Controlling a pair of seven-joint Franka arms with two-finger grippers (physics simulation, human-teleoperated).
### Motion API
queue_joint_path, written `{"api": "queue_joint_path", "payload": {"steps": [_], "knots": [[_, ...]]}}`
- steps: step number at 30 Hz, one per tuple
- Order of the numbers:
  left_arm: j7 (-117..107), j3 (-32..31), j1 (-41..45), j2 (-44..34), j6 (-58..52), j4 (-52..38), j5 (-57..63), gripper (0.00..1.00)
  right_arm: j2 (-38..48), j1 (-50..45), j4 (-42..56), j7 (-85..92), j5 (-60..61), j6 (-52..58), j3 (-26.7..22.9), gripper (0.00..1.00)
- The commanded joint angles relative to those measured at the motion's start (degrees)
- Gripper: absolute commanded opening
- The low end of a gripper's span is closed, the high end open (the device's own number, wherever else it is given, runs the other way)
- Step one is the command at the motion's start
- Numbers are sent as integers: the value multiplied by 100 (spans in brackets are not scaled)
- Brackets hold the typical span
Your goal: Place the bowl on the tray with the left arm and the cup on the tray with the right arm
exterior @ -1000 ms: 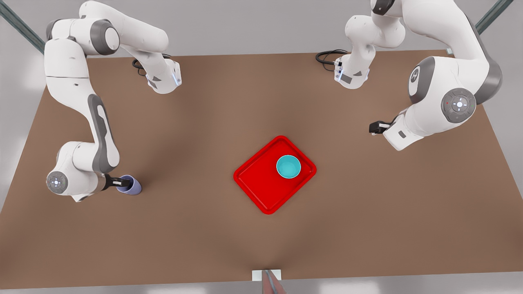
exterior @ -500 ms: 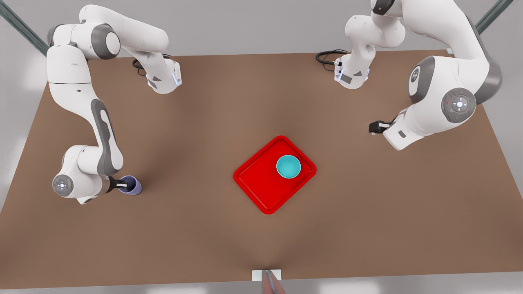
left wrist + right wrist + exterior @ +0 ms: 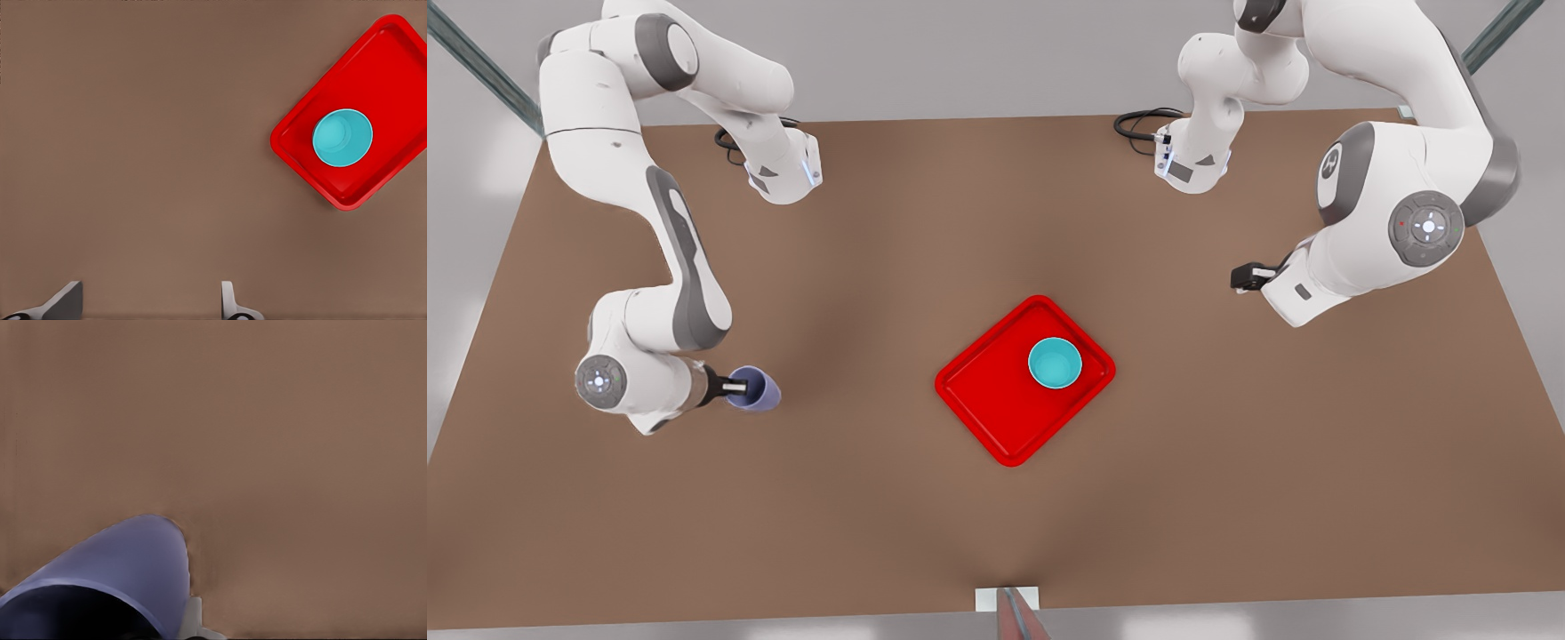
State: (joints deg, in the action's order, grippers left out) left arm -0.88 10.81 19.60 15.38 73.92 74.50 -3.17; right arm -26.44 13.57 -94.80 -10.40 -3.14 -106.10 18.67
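In the front view, you see the bowl (image 3: 1055, 363) already sitting on the tray (image 3: 996, 418) near the middle. At lower left, the right gripper (image 3: 740, 388) pinches the cup (image 3: 754, 389) by its rim, well apart from the tray. At right, the left gripper (image 3: 1238, 279) waits.

In the left wrist view, your left gripper (image 3: 148, 301) is spread wide, holding nothing.

In the right wrist view, the cup (image 3: 127, 567) is close up, gripped.

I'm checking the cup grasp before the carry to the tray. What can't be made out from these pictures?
- Right gripper on the lavender tumbler cup: the right wrist view is cut off at its edge, hiding the fingers' contact.
- Cup's base: in the front view its own wall hides whether it touches the brown table.
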Motion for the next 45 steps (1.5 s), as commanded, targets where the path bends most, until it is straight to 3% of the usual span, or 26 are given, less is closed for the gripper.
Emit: {"api": "queue_joint_path", "payload": {"steps": [1,9,16,22,29,45], "knots": [[0,0,0,0,0,3,10,100,7,-3,5,-15,-46,11,40,21],[18,0,0,-9,0,-5,45,100,-134,-196,462,-894,103,-33,1209,21],[9,9,0,0,0,-5,54,100,-845,-1348,1482,-2115,147,-42,1218,21],[9,9,-27,8,-9,4,54,100,-2111,-2244,3196,-2397,305,-95,1209,21],[9,9,-27,0,-9,4,54,100,-2559,-2965,3213,-2388,235,-833,1051,21],[0,9,-44,35,0,21,54,100,-2788,-3378,3073,-1456,-705,-701,717,21]]}}
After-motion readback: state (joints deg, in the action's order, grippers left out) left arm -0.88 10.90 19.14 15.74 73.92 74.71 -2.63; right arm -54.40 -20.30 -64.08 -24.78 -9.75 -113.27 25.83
